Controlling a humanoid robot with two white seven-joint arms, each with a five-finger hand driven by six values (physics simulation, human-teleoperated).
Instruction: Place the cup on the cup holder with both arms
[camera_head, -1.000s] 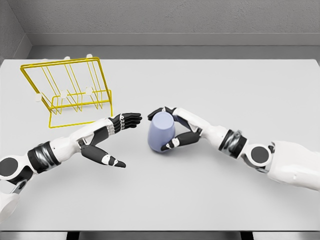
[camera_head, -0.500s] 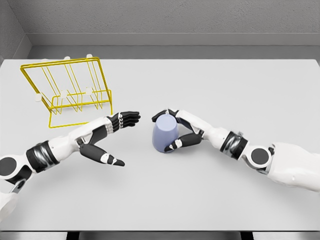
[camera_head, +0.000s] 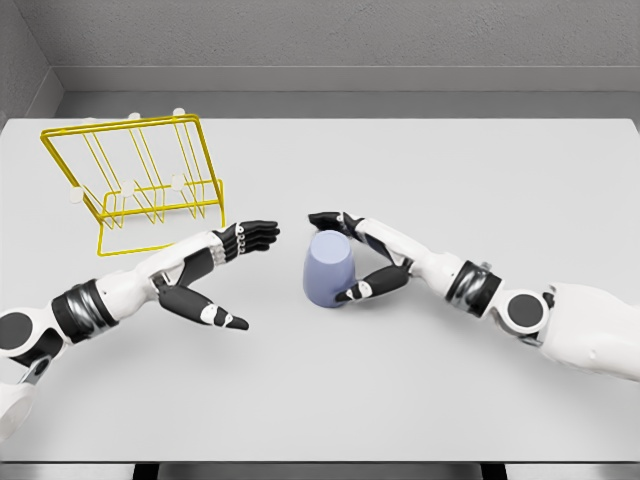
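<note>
Grey table (camera_head: 400, 400) fills the view, with a grey wall behind it. Nearest, the left hand (camera_head: 215, 275) sits at lower left, fingers spread and holding nothing, thumb pointing toward the middle, apart from the cup. At centre, the lilac cup (camera_head: 329, 270) stands on the table, seemingly mouth down. The right hand (camera_head: 365, 258) brackets its right side: fingers (camera_head: 330, 220) arch over the far rim, thumb (camera_head: 362, 290) lies at the near base; actual contact cannot be confirmed. Farther back at left, the yellow wire holder (camera_head: 140, 180) stands on the table, well apart from the cup.
</note>
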